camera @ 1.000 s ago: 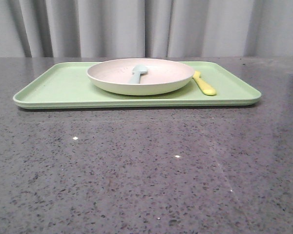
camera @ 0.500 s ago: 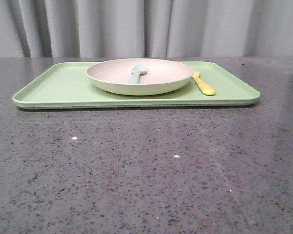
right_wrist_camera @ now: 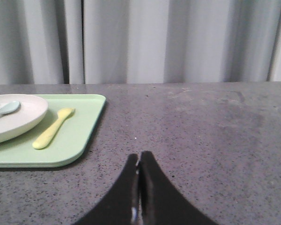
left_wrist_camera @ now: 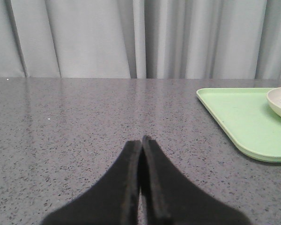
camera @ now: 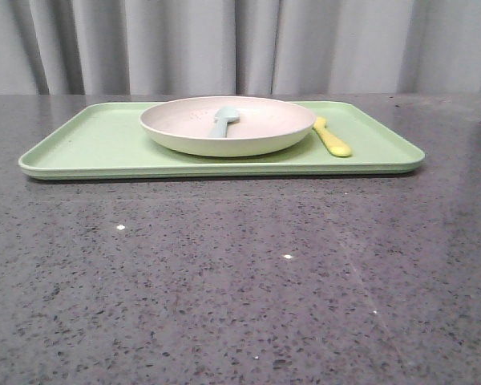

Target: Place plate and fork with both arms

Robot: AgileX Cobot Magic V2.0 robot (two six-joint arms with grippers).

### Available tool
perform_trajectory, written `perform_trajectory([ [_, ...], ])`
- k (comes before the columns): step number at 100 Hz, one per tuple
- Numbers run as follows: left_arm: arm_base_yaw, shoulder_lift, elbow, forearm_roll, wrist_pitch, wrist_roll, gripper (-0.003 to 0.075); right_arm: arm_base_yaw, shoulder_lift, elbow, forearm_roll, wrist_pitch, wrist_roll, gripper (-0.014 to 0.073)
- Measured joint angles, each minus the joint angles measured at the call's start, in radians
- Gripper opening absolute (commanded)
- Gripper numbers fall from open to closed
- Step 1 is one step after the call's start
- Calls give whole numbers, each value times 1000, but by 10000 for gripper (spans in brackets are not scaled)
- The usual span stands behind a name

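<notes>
The cream plate (camera: 256,128) sits on the middle of the light-green tray (camera: 88,144). The yellow fork (camera: 332,138) lies on the tray just right of the plate. In the right wrist view the plate (right_wrist_camera: 18,119) and the fork (right_wrist_camera: 50,131) show off to one side on the tray (right_wrist_camera: 82,129). In the left wrist view only the plate's edge (left_wrist_camera: 280,102) and a tray corner (left_wrist_camera: 239,117) show. My left gripper (left_wrist_camera: 141,139) is shut and empty, low over bare table. My right gripper (right_wrist_camera: 139,155) is shut and empty, apart from the tray. Neither gripper shows in the front view.
A pale blue-grey spoon (camera: 223,120) lies in the plate; it also shows in the right wrist view (right_wrist_camera: 3,110). The speckled grey table (camera: 240,281) stretches in front of the tray. Grey curtains (camera: 240,40) hang behind the table's far edge.
The tray with plate, spoon and fork sits a few pixels further left in the front view than a second ago. My right gripper has moved a little lower and sideways and has turned; nothing else differs.
</notes>
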Motion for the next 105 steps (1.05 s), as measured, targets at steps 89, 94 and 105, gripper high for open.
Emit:
perform_trajectory([
  [89,0,0,0,0,0,0,-20,-26,-123,36,8,151,0,-68],
  [94,0,0,0,0,0,0,-20,-26,-123,36,8,151,0,-68],
  [105,0,0,0,0,0,0,-20,-26,-123,36,8,151,0,-68],
])
